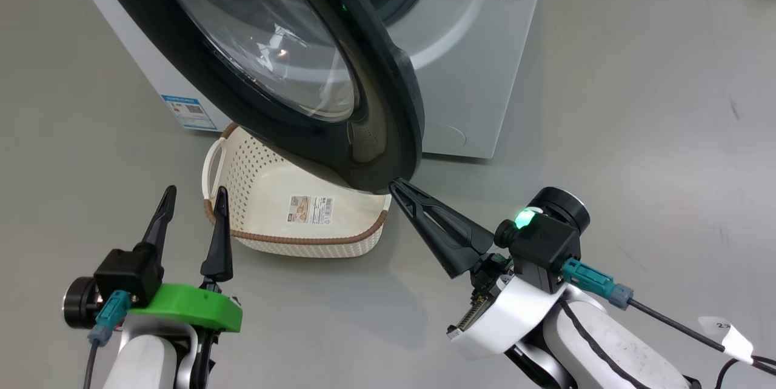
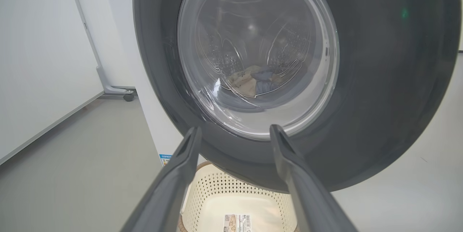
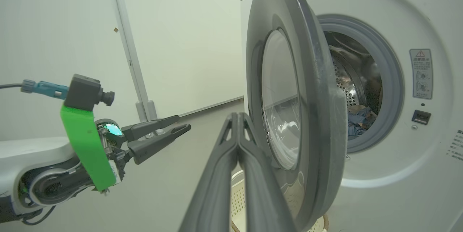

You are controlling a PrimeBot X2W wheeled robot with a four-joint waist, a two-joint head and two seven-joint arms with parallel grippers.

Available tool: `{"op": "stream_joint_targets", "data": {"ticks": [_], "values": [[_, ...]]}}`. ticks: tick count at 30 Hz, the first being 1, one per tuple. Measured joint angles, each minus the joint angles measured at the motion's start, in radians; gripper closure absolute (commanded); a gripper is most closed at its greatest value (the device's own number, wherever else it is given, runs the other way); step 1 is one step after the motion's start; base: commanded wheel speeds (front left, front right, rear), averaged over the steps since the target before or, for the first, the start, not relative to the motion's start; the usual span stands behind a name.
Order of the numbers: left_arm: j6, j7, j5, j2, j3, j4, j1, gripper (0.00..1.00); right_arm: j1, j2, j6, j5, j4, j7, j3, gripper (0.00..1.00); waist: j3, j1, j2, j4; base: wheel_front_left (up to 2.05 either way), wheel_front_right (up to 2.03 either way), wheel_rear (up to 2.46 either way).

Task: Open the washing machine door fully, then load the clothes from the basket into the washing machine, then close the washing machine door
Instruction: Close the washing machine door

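The washing machine (image 1: 473, 43) stands with its door (image 1: 388, 92) about half open, black ring and glass bowl facing me. Blue and beige clothes (image 3: 358, 120) lie inside the steel drum and also show through the door glass (image 2: 257, 82). The cream basket (image 1: 303, 237) sits on the floor under the door with nothing in it but the sticker on its floor. My right gripper (image 1: 395, 184) is shut on nothing, its tip at the door's lower rim, on the outer face (image 3: 318, 91). My left gripper (image 1: 194, 195) hangs open over the basket's near left corner, pointing at the door (image 2: 379, 80).
Grey floor lies all around. A white partition on a wheeled foot (image 2: 119, 93) stands left of the machine. The blue energy label (image 1: 189, 111) is low on the machine's front. My right arm's cable trails off to the lower right.
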Motion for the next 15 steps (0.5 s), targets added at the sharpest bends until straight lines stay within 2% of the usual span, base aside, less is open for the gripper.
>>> {"op": "stream_joint_targets", "data": {"ticks": [15], "values": [[-0.006,0.0,-0.038,-0.019,-0.039,-0.039,-0.143,0.0,-0.113,-0.042,0.0,0.007,0.072,0.045,-0.088,1.0,0.167,0.0,0.0,0.092,0.0,0.0,0.0]]}}
